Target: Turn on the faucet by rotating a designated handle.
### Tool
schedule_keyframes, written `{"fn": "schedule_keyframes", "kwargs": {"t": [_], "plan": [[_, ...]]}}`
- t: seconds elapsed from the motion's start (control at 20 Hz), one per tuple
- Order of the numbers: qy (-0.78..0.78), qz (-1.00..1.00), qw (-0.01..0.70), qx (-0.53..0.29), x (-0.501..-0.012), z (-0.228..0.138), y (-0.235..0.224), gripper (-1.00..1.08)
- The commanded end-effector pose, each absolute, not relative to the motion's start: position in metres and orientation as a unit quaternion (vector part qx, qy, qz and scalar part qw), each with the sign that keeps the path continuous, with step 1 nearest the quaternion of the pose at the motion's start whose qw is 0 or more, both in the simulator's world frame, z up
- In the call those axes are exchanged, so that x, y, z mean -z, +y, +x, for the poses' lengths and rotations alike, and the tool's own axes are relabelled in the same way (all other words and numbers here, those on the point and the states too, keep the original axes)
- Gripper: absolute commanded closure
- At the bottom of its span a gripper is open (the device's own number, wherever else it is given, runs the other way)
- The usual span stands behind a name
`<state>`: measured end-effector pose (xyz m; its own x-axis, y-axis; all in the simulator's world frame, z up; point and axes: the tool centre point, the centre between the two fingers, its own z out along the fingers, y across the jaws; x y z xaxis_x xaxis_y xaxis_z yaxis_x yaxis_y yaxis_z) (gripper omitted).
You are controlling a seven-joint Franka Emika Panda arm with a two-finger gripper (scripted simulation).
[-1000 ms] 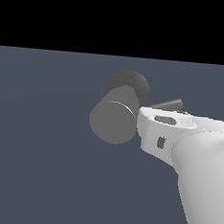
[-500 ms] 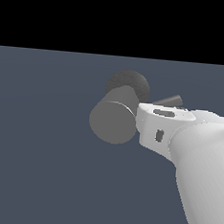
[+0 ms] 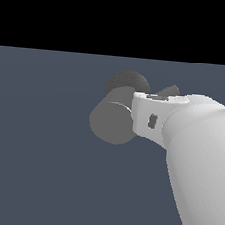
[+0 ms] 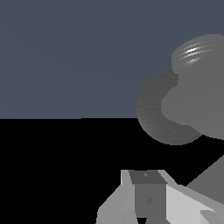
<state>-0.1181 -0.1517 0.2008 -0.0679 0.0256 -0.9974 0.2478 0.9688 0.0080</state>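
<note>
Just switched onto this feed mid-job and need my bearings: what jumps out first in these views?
The glossy white robot arm fills the exterior view's right, reaching in toward the matte grey faucet at the centre. A short piece of the handle pokes out above the arm, the rest hidden behind it. In the wrist view, the gripper sits close to the faucet; whether it is open cannot be told.

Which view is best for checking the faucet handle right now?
The exterior view, though only partly: a short dark stub of the handle pokes out behind the white robot arm, beside the faucet. The arm hides the rest. The wrist view shows the faucet's body and base close up, but no part I can identify as the rod.
</note>
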Motion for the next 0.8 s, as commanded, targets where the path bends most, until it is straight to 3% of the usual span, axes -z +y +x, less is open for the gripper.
{"fn": "schedule_keyframes", "kwargs": {"t": [0.0, 0.35, 0.4, 0.75], "plan": [[0.708, 0.077, 0.698, 0.071, -0.231, -0.109, -0.128, 1.08], [0.704, 0.075, 0.703, 0.069, -0.249, -0.106, -0.115, 1.08], [0.726, 0.091, 0.677, 0.079, -0.219, -0.115, -0.134, 1.08], [0.719, 0.086, 0.685, 0.076, -0.238, -0.108, -0.11, 1.08]]}}
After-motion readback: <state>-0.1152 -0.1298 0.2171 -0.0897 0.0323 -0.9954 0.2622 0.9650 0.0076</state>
